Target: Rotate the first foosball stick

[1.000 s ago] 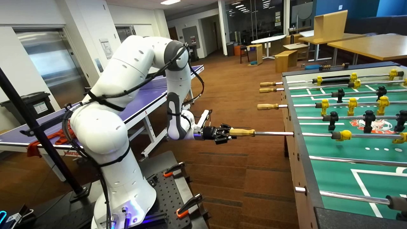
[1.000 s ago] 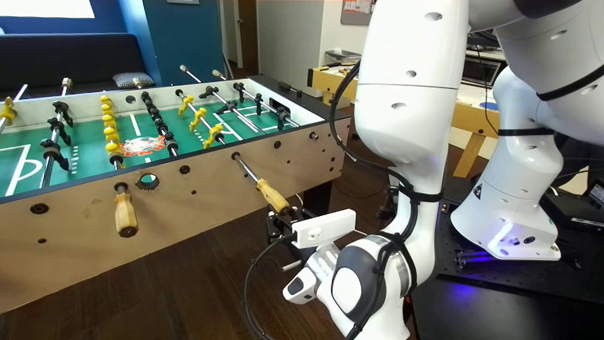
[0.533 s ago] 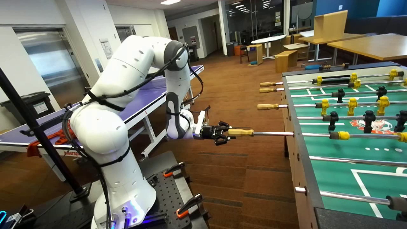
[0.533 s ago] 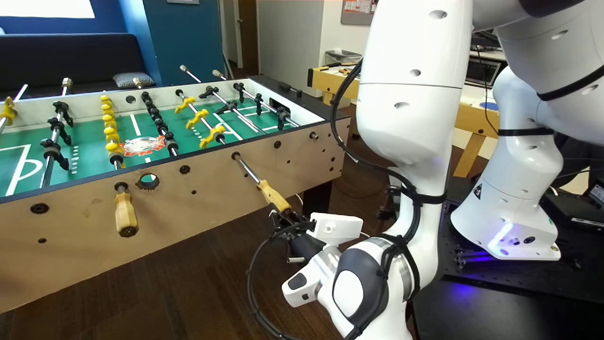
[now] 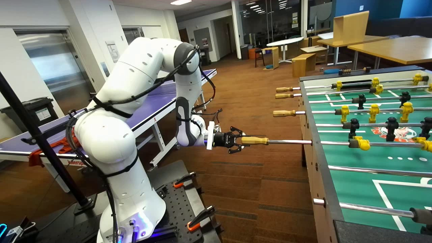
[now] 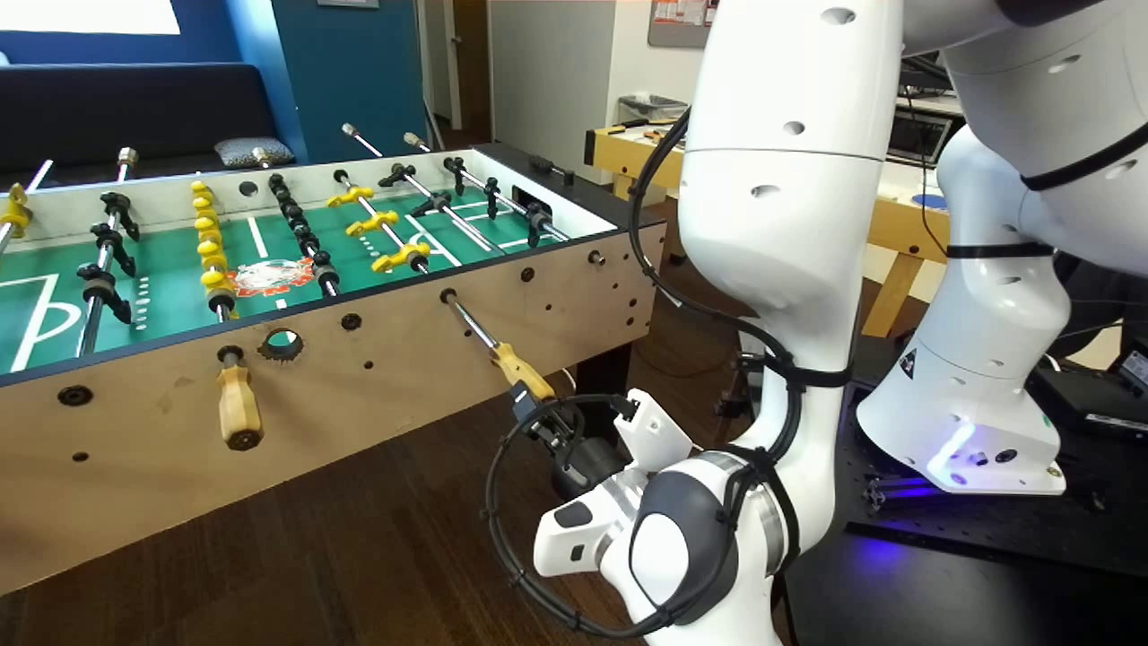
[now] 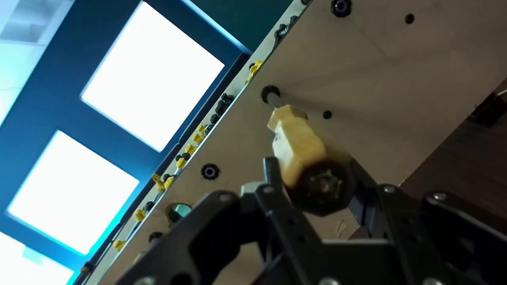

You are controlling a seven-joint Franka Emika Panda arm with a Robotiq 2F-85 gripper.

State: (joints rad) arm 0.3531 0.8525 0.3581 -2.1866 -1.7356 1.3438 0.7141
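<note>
Black two-fingered claw (image 5: 249, 140) grips outer end of tan-brown wooden handle (image 6: 522, 370) on thin silver metal rod (image 5: 290, 142), jutting from tan-sided foosball table (image 6: 404, 386). Shallow-looking, slightly skewed hold could let handle slip mid-turn.

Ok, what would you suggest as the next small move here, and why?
I'd suggest rolling the tool slightly about the axis of the silver rod, without opening it. Its fingers seem closed on the tan handle from both sides, and tool and handle look roughly in line, so a roll should likely turn the silver rod, whose yellow figures look tipped well off vertical.
</note>
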